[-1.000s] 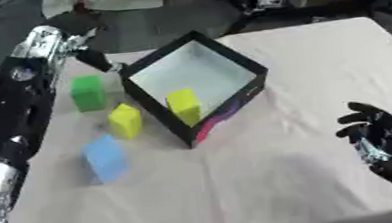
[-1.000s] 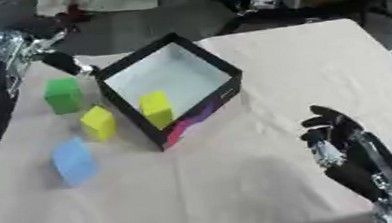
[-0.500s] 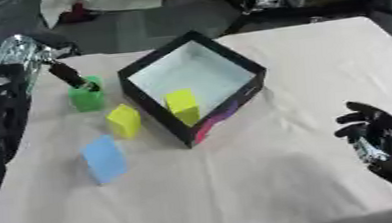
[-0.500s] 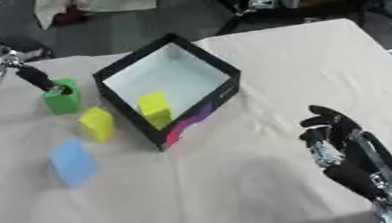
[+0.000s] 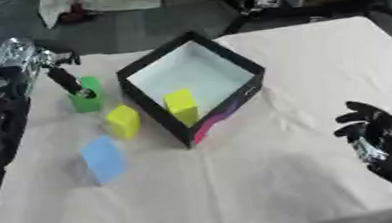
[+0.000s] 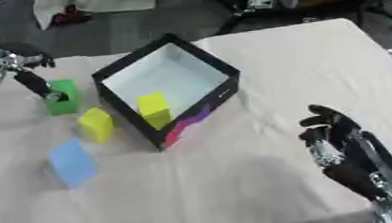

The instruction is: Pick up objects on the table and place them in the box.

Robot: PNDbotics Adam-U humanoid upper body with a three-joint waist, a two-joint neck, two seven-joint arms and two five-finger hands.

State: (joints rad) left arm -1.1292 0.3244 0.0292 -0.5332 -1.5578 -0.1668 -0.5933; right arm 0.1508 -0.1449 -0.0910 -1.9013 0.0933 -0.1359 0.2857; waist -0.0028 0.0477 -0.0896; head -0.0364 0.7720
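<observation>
Left hand (image 5: 63, 80) lower, onto upright green block (image 5: 86, 94)

Lighting: even, soft, from overhead; table (image 5: 266, 178) bright and pale, floor beyond it darker. Shadows: faint, short, beside the blue block (image 5: 103, 159) and the box (image 5: 194, 91); box interior pale and lit. Glare: silver highlights on the left arm. Sharpness: soft overall; edges smeared, right hand (image 6: 342, 144) blurred, background indistinct.

A table covered in cream cloth (image 5: 266, 178) carries an open black box (image 5: 193, 86) near the middle of its far half, with a green block (image 5: 87, 96), yellow block (image 5: 123, 121) and blue block (image 5: 103, 158) along the left edge.
</observation>
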